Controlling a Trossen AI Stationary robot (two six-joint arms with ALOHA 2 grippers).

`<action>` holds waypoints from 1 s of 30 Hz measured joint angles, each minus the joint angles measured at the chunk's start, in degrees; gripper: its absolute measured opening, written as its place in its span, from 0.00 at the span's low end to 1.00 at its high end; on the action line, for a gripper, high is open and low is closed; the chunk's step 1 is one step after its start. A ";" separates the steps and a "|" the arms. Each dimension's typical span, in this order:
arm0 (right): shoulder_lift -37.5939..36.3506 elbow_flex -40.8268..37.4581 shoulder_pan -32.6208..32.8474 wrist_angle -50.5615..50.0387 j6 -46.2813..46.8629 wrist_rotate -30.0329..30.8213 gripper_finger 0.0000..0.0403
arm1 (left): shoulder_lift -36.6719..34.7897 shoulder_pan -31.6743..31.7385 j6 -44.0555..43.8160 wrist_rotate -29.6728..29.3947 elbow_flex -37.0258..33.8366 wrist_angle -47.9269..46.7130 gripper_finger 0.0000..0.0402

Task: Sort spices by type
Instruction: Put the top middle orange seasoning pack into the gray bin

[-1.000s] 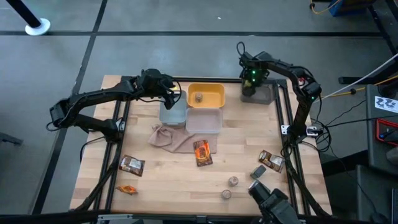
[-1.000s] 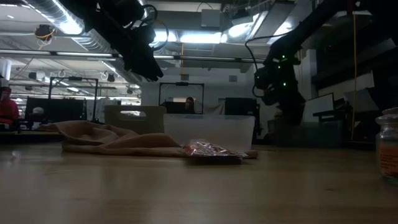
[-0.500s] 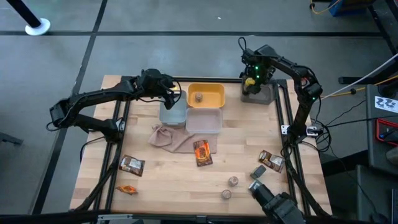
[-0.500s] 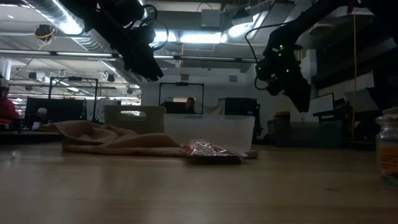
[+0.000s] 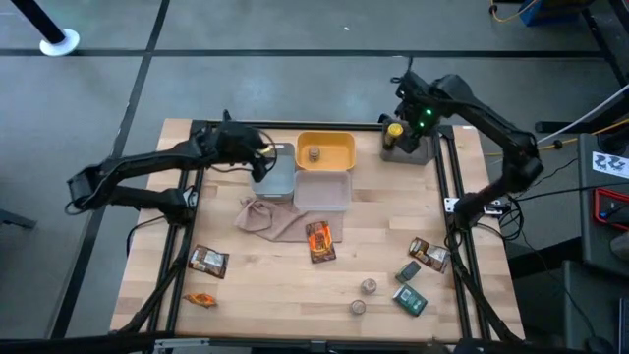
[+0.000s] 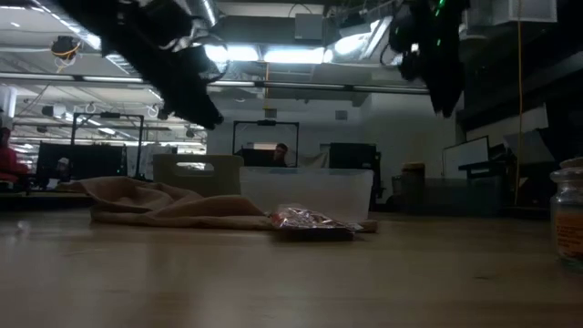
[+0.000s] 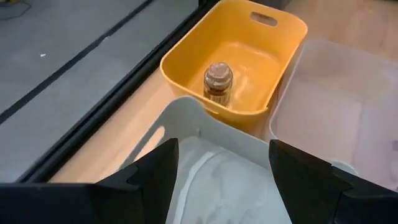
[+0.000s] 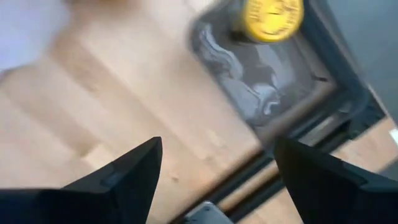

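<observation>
Both arms hover at the far side of the table, fingers spread and empty, with most spices still loose on the wood

The left gripper (image 5: 263, 157) hangs over the pale grey tray (image 5: 278, 183), its fingers (image 7: 152, 180) apart with nothing between them; just beyond it a tan jar (image 7: 218, 81) stands upright in the yellow tray (image 5: 326, 149), and the clear tray (image 5: 322, 192) sits beside both. The right gripper (image 5: 407, 110) is raised above the dark grey tray (image 5: 408, 149) at the far right corner, fingers (image 8: 124, 177) wide apart and holding nothing, with the yellow-capped bottle (image 5: 394, 131) standing in that tray. An orange packet (image 5: 319, 240) lies by the beige cloth (image 5: 267, 218); brown packets (image 5: 208, 261), two small jars (image 5: 368, 286) and two dark boxes (image 5: 411, 301) lie near the front edge
</observation>
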 joint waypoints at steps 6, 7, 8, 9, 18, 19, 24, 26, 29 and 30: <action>-5.03 0.00 10.40 0.41 7.81 -2.70 0.76 | -11.54 -1.19 -2.22 0.12 -6.82 3.44 0.59; -5.33 0.00 12.75 0.86 8.61 -2.65 0.76 | -13.12 -1.59 -2.20 0.41 -7.32 3.56 0.59; -5.38 0.00 14.99 1.34 9.02 -2.43 0.76 | -14.62 -2.02 -2.07 0.78 -7.72 3.55 0.59; -5.38 0.00 17.31 1.95 9.37 -2.09 0.76 | -16.04 -2.49 -1.79 1.09 -8.10 3.48 0.59; -3.49 -0.02 38.58 13.15 9.70 2.82 0.76 | -21.55 -6.00 -4.51 2.21 -9.10 0.30 0.59; -3.07 -0.02 40.67 14.25 9.75 3.57 0.76 | -21.58 -6.29 -4.80 2.21 -9.10 -0.19 0.59; -0.18 -0.02 49.22 17.96 9.71 6.92 0.76 | -21.41 -7.28 -5.39 2.21 -9.10 -1.89 0.59; 1.36 -0.02 51.86 18.92 9.71 7.55 0.76 | -21.43 -7.60 -5.39 2.21 -9.10 -2.58 0.59; 4.36 -0.02 55.13 20.86 9.69 8.83 0.76 | -21.41 -8.23 -5.36 2.19 -9.10 -2.58 0.59; 5.38 -0.02 56.03 21.63 9.60 9.52 0.76 | -21.41 -8.42 -5.17 2.19 -9.10 -2.57 0.59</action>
